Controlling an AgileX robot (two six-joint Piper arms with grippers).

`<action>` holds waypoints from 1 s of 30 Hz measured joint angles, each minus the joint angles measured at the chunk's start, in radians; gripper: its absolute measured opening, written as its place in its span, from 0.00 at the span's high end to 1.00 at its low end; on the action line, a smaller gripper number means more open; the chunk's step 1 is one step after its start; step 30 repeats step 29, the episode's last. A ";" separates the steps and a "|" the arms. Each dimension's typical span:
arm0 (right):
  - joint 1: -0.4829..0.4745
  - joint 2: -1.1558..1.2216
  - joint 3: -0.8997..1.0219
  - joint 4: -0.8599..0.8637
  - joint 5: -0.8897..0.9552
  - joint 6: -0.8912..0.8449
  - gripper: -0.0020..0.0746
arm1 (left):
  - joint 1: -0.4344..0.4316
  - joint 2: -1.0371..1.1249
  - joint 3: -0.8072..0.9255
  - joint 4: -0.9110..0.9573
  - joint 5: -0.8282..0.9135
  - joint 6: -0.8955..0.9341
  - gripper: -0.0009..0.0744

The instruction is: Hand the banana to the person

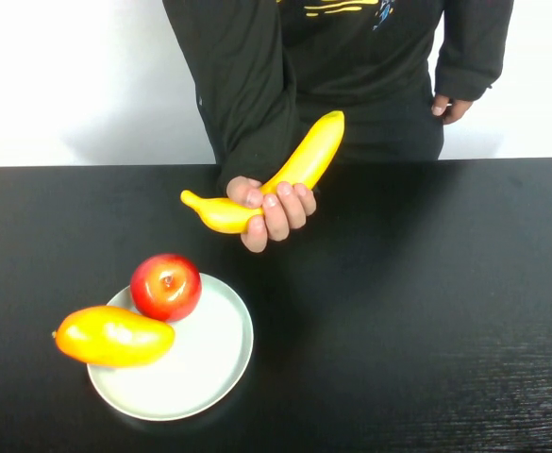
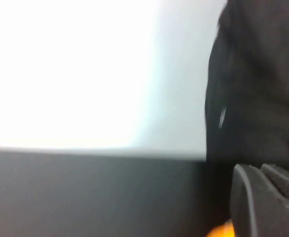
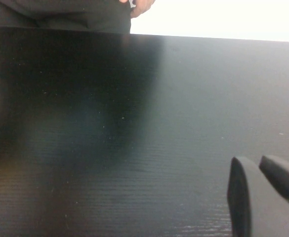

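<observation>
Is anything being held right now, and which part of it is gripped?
Only the person's hand holds something: the banana, gripped around its middle. The left tool and right tool show only at their wrist views' edges, carrying nothing.

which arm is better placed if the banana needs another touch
Left, probably. The banana is already in the person's hand, left of centre; the left gripper faces the person, the right gripper mostly table. Neither arm shows in the high view.
</observation>
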 joint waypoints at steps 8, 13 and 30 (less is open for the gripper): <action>0.000 0.000 0.000 0.000 0.000 0.000 0.98 | 0.002 0.000 0.000 -0.002 0.259 0.004 0.99; 0.000 0.000 0.000 0.000 0.000 0.000 0.98 | 0.002 0.000 0.000 -0.002 0.263 0.004 0.99; 0.000 0.000 0.000 0.000 0.000 0.000 0.98 | 0.002 0.000 0.000 -0.002 0.265 0.004 0.99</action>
